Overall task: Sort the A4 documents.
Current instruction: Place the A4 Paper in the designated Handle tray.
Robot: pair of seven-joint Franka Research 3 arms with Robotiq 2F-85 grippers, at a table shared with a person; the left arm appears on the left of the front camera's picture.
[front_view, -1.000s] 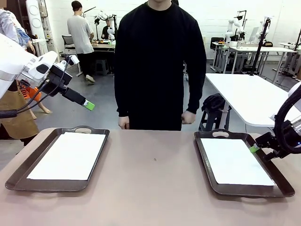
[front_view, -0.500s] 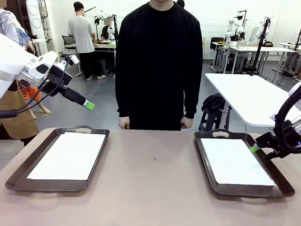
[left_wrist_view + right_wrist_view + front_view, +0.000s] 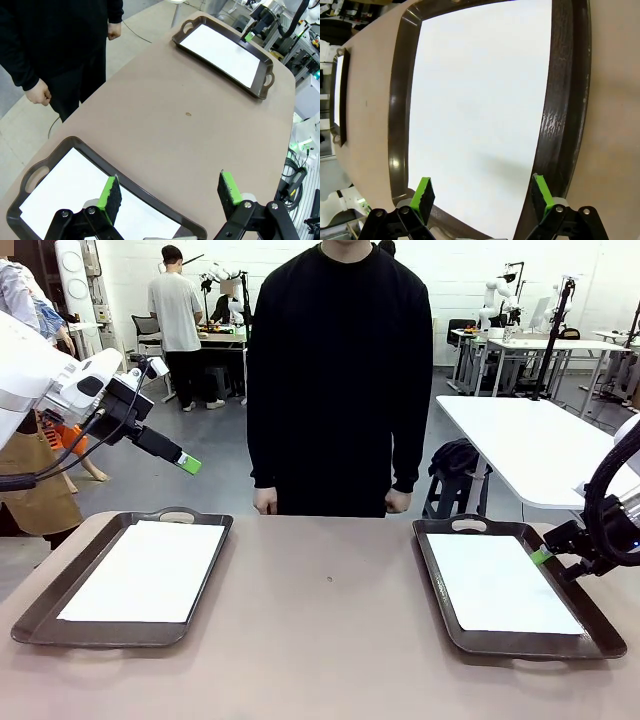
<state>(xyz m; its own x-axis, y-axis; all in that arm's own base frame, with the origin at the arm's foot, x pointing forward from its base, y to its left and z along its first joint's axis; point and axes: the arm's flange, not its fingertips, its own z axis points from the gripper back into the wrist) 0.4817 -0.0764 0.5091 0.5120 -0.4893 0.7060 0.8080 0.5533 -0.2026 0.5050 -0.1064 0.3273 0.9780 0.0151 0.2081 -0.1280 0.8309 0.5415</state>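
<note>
White A4 documents lie in two dark brown trays: one sheet [image 3: 146, 570] in the left tray [image 3: 60, 592], another sheet [image 3: 500, 583] in the right tray [image 3: 440, 580]. My left gripper [image 3: 188, 463] hangs open in the air, high over the left tray's far end; its wrist view shows both green pads [image 3: 110, 191] spread wide, the left one over that sheet [image 3: 65, 190] and the right one over bare tabletop. My right gripper [image 3: 541, 556] is open too, low over the right edge of the right tray, and through its wrist camera the fingers straddle the sheet [image 3: 480, 110] and the tray rim [image 3: 565, 100]. Neither holds anything.
A person in black stands at the far side, hands [image 3: 264, 502] hanging near the table edge. The brown tabletop [image 3: 330, 630] between the trays is bare except for a small speck [image 3: 330, 579]. White tables stand behind at the right.
</note>
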